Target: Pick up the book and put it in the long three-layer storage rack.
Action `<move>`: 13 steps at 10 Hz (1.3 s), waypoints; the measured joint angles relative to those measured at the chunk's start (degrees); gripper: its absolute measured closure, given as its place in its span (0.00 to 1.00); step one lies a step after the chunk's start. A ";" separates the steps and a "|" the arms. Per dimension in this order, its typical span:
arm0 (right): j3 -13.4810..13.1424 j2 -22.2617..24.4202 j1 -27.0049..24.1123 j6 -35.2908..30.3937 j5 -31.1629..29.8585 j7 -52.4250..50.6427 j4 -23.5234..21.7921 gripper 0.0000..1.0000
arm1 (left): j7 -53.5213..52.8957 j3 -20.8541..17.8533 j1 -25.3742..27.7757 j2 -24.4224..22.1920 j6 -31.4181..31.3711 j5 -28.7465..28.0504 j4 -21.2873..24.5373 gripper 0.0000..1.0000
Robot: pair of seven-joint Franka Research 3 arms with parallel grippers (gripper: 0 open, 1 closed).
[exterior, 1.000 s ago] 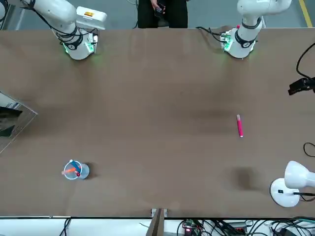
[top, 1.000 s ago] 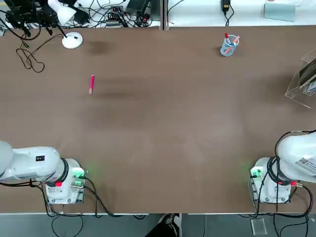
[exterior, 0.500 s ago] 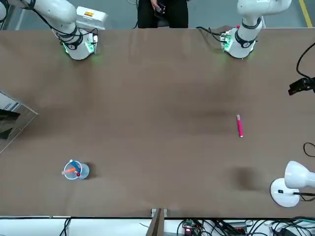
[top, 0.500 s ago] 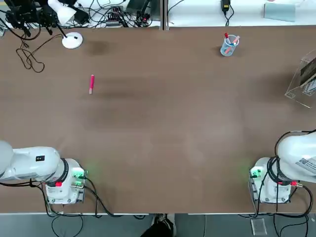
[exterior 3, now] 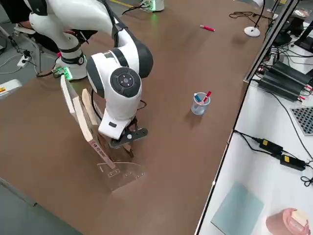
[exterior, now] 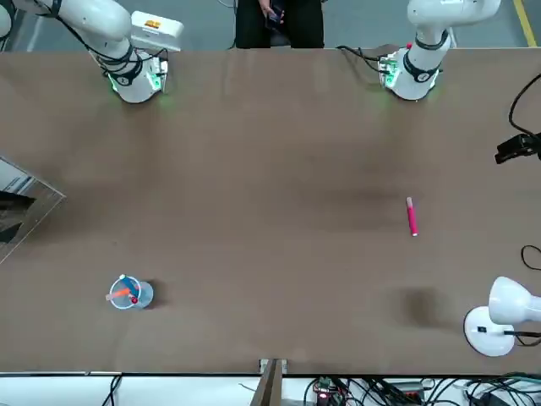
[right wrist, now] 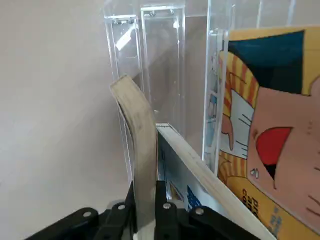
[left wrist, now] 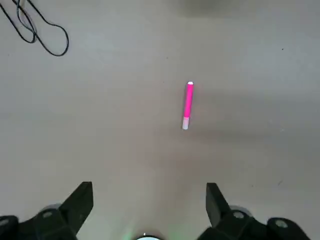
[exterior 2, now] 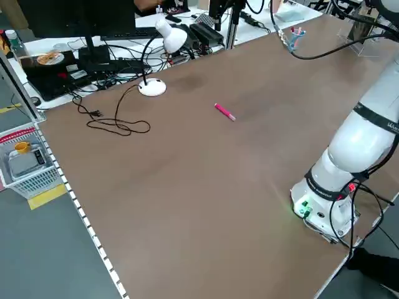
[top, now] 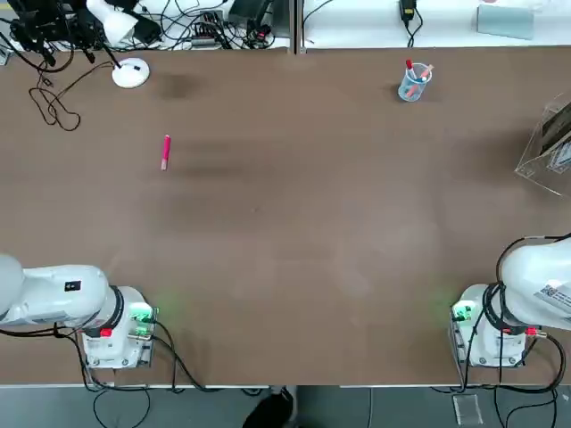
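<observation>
Open table point(top: 294, 223) mid-span; only pink marker point(top: 166, 152) and pen cup point(top: 413, 83) intrude.

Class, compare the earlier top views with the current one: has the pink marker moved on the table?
No. The pink marker lies at the same spot relative to the lamp base.

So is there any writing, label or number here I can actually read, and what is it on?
Nothing here is readable.
Yellow sticker on the right arm: too small to read.
Dark mark on the left arm: too small to read.
Blue print on the cartoon book: blurred.
No print shows on the book in the right hand.
</observation>
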State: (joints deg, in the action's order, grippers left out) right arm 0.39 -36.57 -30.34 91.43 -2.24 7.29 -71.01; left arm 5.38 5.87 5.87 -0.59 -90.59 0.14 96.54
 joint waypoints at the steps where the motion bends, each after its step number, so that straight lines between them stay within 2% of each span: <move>1: 0.03 -0.14 0.01 0.00 0.06 0.24 0.00 0.85 | 0.00 0.00 0.00 0.00 -0.03 0.00 -0.02 0.01; 13: 0.47 -0.45 0.61 0.40 0.46 3.64 0.01 0.85 | 0.00 0.01 -0.07 0.11 -0.27 0.00 -0.52 0.01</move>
State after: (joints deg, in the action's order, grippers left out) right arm 0.86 -37.02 -29.73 91.83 -1.78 10.93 -71.00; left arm 5.38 5.88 5.80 -0.47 -90.86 0.14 96.01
